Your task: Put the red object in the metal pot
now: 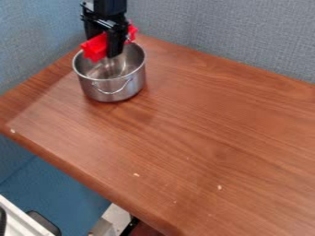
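The metal pot [109, 74] stands on the wooden table [185, 129] at the back left, shiny and round, with a thin wire handle on its near side. Directly above its far rim hangs my black gripper [109, 39], shut on the red object [99, 43]. That bright red block sticks out to the left of the fingers, tilted, its lower end just over the pot's opening. The pot's inside looks bare.
A blue-grey fabric wall [234, 32] rises right behind the table and the pot. The table's front edge drops off to the floor. Brown tabletop stretches right and forward of the pot.
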You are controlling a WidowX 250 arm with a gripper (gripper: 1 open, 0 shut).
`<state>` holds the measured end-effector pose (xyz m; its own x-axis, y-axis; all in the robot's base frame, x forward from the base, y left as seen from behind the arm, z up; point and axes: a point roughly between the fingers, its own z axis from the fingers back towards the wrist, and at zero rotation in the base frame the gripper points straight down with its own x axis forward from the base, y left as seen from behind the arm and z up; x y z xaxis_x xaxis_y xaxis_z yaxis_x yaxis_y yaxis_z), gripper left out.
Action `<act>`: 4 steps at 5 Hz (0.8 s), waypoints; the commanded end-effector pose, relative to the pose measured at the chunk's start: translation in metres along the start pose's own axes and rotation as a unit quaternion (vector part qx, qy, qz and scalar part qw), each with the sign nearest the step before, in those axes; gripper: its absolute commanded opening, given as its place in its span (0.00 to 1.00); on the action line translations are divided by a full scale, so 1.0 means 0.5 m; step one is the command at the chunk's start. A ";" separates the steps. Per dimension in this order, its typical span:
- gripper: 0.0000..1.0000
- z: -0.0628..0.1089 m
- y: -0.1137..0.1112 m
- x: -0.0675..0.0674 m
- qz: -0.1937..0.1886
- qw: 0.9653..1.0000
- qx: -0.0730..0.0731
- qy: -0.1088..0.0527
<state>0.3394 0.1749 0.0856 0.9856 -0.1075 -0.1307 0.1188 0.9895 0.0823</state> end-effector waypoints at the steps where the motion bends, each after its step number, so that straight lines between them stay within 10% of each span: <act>1: 1.00 0.039 0.025 -0.004 -0.005 0.999 0.025 -0.023; 4: 1.00 0.052 0.014 -0.016 -0.087 0.995 0.032 -0.022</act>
<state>0.3362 0.1766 0.0823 0.9472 -0.2789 -0.1579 0.2917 0.9543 0.0643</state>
